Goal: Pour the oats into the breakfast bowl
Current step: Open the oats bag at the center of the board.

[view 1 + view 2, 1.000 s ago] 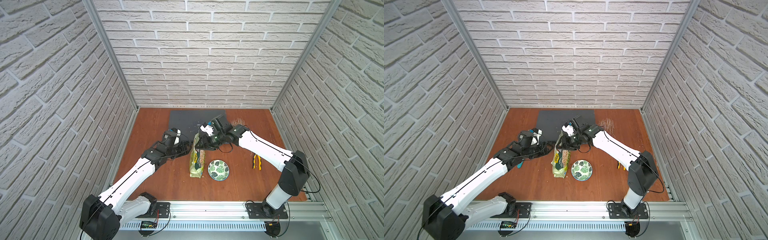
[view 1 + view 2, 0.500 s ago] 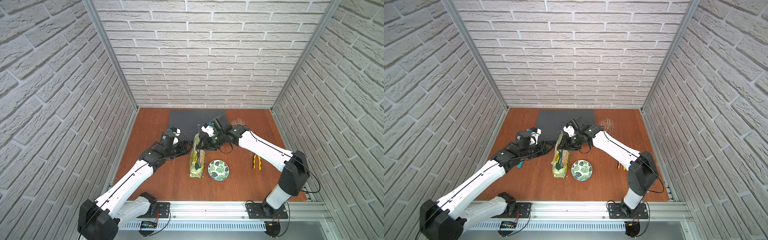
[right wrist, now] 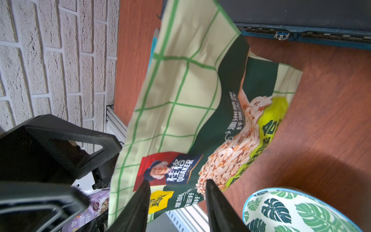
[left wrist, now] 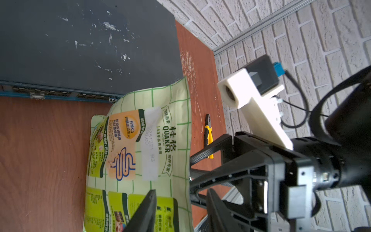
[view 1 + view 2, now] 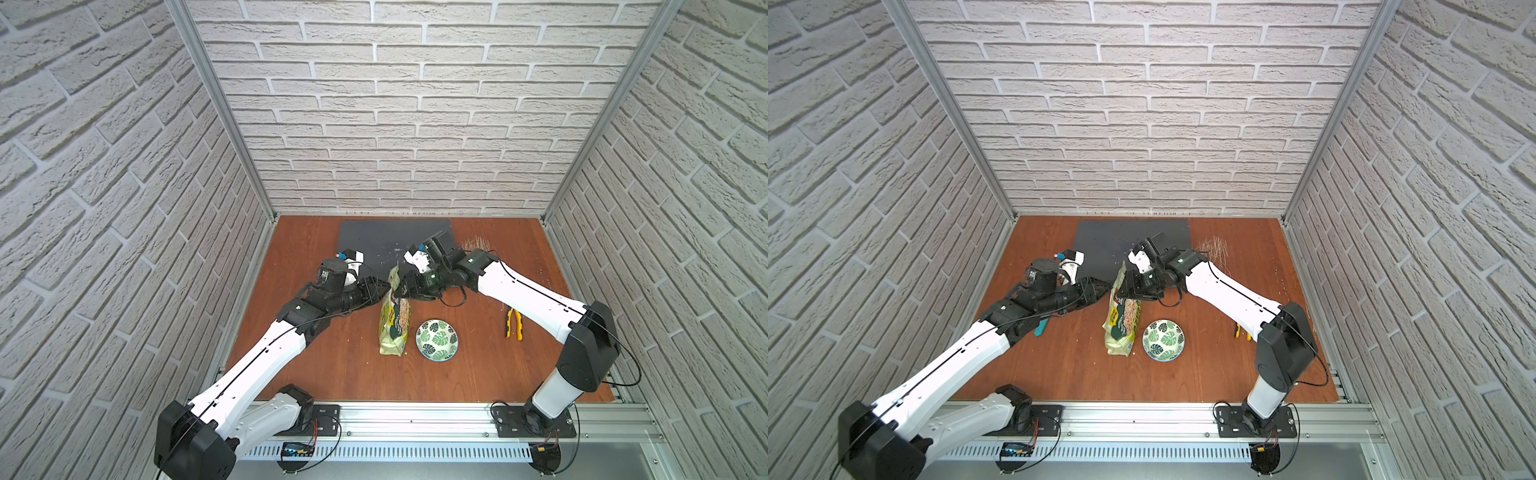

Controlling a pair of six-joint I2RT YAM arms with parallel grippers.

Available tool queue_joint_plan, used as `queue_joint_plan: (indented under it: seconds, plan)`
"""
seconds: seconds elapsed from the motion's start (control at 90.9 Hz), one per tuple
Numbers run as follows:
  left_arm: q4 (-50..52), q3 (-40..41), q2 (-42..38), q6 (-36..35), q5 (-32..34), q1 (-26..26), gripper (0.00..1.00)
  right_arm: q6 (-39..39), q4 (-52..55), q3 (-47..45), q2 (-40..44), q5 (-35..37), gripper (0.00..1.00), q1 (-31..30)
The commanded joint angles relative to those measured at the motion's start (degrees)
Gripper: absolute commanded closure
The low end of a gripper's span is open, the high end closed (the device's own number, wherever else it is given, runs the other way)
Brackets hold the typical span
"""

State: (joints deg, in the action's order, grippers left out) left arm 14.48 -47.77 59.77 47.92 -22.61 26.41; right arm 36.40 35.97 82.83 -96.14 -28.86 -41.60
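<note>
Left tool nearer oats pouch top edge; bowl just beside.

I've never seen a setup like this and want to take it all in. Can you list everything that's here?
oats pouch: one, light green with a green grid, standing in the middle
bowl: one, white with dark green leaves, just beside the pouch, no oats seen in it
pliers: one, yellow and black, lying near the right arm
board: one, dark grey, flat at the back
teal object: one, partly hidden under the left arm
table: one, reddish-brown wood
walls: three, white brick, around it all
left gripper: one, black, jaws apart at the pouch
right gripper: one, black, jaws apart at the pouch's other side
</note>
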Motion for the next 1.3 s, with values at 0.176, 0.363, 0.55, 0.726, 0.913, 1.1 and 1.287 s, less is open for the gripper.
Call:
queue_joint_plan:
  seconds: [0.176,0.363,0.55,0.726,0.913,1.1,1.287]
  plan:
    - [-3.8,0.2,0.8,0.2,-1.7,-0.8,0.73,-1.0,-0.8,-0.8,2.4,0.4,0.52,0.3]
    - [-3.6,0.7,1.2,0.0,-1.9,-0.8,0.75,-1.0,-1.0,-0.6,2.4,0.2,0.52,0.4]
    - [-3.9,0.9,2.1,-0.2,-2.5,-0.8,0.76,-0.9,-1.0,-0.6,2.5,0.2,0.52,0.4]
    - [-4.4,1.4,2.8,-0.2,-3.0,-0.8,0.84,-0.8,-1.5,-1.0,3.0,0.1,0.52,0.4]
    - [-6.6,2.5,3.7,1.0,-4.0,-0.7,0.89,1.8,-6.8,-3.9,4.5,-2.7,0.51,0.9]
    - [-8.0,3.3,4.3,1.3,-4.1,-0.4,0.96,2.6,-9.0,-5.9,5.6,-3.4,0.49,1.0]
    - [-8.7,3.5,4.9,1.9,-4.0,-0.2,1.0,4.9,-13.5,-8.4,6.0,-6.1,0.47,0.7]
